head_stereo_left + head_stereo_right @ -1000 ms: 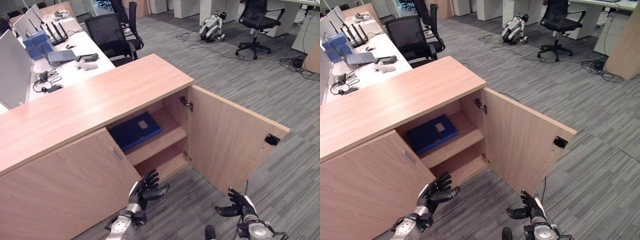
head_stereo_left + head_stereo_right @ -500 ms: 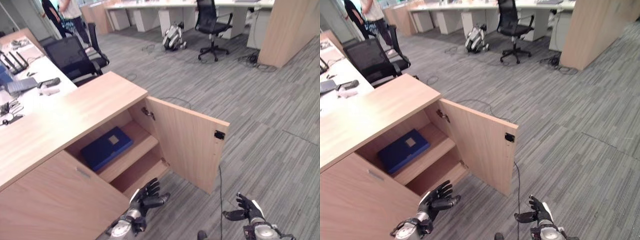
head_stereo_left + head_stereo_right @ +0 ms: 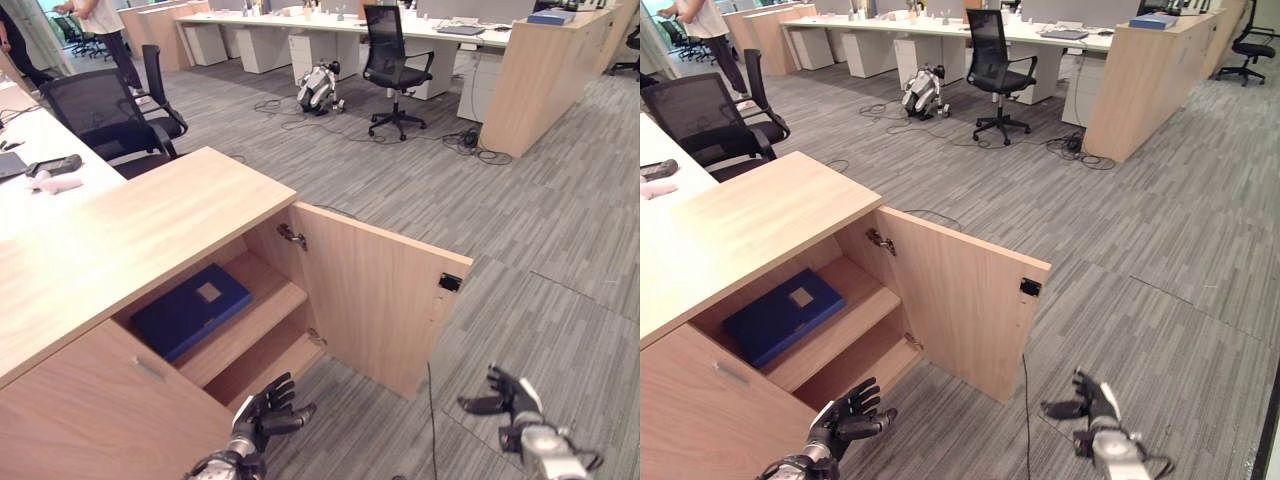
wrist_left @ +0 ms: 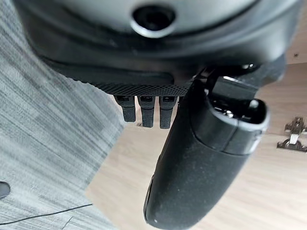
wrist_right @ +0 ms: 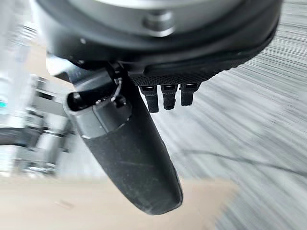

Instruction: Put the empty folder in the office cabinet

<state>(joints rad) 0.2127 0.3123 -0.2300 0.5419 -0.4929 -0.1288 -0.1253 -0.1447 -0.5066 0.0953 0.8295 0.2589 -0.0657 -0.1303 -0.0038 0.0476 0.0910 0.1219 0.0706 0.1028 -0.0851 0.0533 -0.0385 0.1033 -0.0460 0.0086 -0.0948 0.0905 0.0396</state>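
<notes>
A dark blue folder lies flat on the upper shelf of the wooden office cabinet. The cabinet's right door stands wide open; its left door is closed. My left hand hangs low in front of the lower shelf, open, fingers spread, holding nothing. In the left wrist view its thumb and fingers point at bare wood. My right hand is over the carpet to the right of the open door, open and empty; its thumb shows straight in the right wrist view.
A black office chair stands behind the cabinet at a white desk. Further back are another chair, a small legged robot on the floor, a row of desks and a person. Grey carpet spreads to the right.
The whole picture has swung to the left, so the camera moved. The folder stays on the shelf. Both hands remain open and empty; the left one sits lower in view.
</notes>
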